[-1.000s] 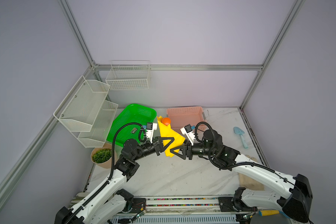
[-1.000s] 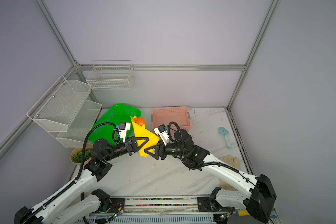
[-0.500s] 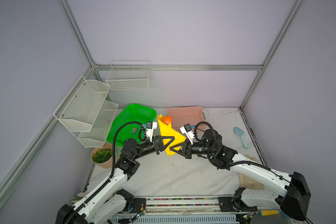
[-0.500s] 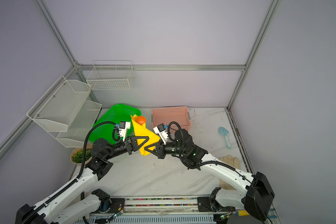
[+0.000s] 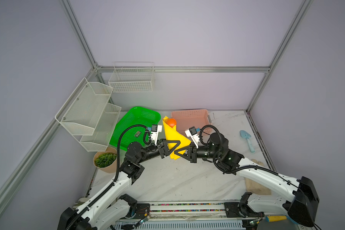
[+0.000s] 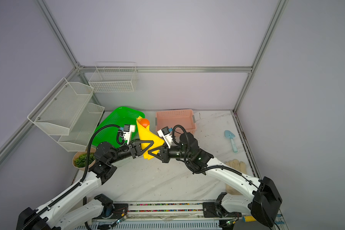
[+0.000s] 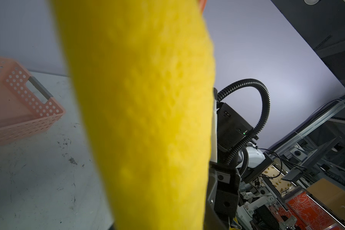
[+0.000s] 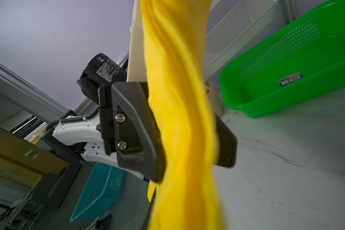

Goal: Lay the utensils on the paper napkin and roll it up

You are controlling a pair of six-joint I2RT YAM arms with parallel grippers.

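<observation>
Though right-wrist-hidden, spoon (image 5: 171, 121) atop napkin (image 5: 174, 137) overhead.

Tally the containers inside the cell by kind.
Plastic baskets: 2, green basket and pink basket.
Wall racks: 2, wire basket and two-tier mesh shelf.
Pots: 1, plant pot.
Total: 5.

Pale lavender walls (image 5: 187, 39) close me in on 3 sides, with silver aluminium framing (image 5: 183, 69) running up the corners and across the back. A white wire basket (image 5: 131, 79) hangs on the back wall, and a 2-tier white mesh shelf (image 5: 88, 113) on the left-hand one. Under me, the white marbled tabletop (image 5: 177, 179) is scuffed and smudged, evenly lit, with soft shadows. Outside the cell, my wrist views catch a teal basket (image 8: 100, 195) and a cardboard box (image 7: 327, 195).
</observation>
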